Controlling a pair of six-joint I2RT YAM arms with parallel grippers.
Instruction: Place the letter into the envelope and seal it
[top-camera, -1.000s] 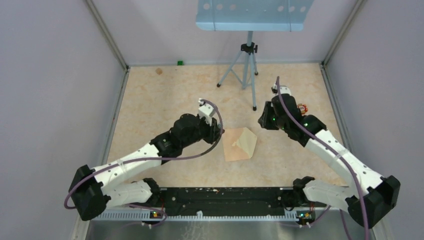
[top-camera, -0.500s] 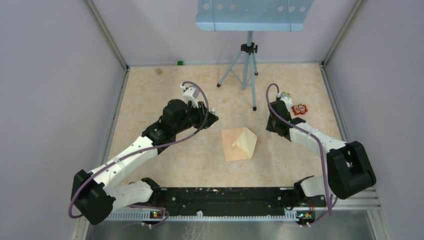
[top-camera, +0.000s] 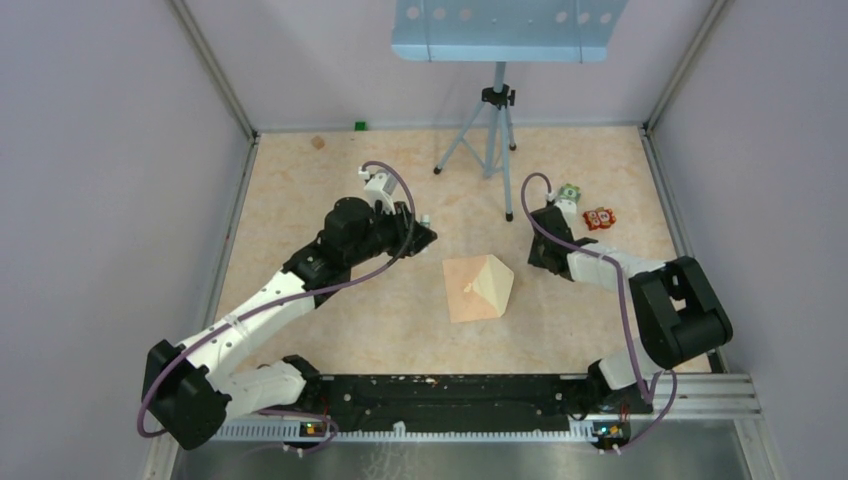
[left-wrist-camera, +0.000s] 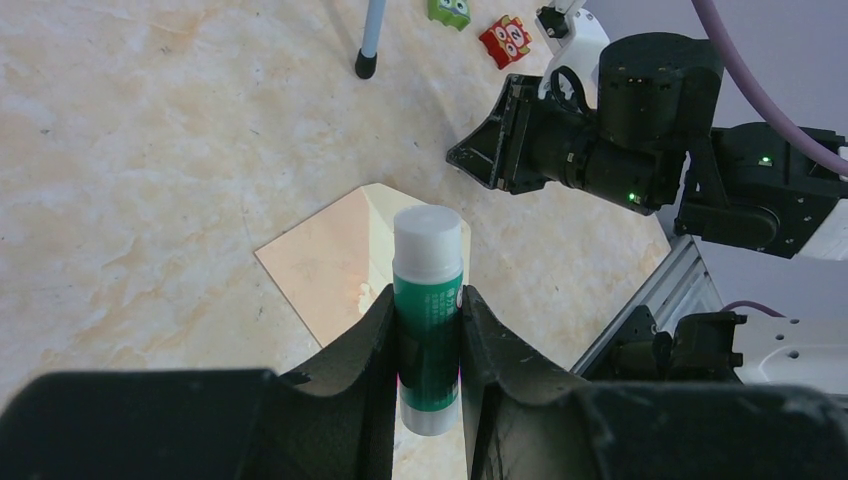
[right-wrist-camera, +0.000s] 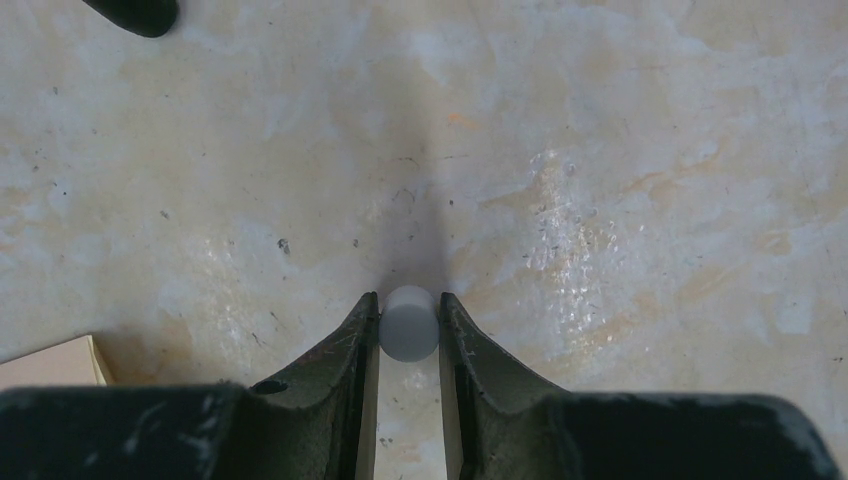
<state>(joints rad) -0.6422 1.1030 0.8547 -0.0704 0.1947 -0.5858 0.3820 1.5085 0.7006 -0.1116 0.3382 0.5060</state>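
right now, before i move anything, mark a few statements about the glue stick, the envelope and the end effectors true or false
1. The left end effector is clamped on a green glue stick. True.
2. The right end effector is empty. False: it is shut on a small white round piece.
3. The envelope lies on the table between the arms, held by neither. True.
4. The red toy and green toy sit on the envelope. False: they are on the table beside the right arm, apart from it.

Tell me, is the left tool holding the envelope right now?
No, the left tool is clamped on a green glue stick, while the envelope lies on the table.
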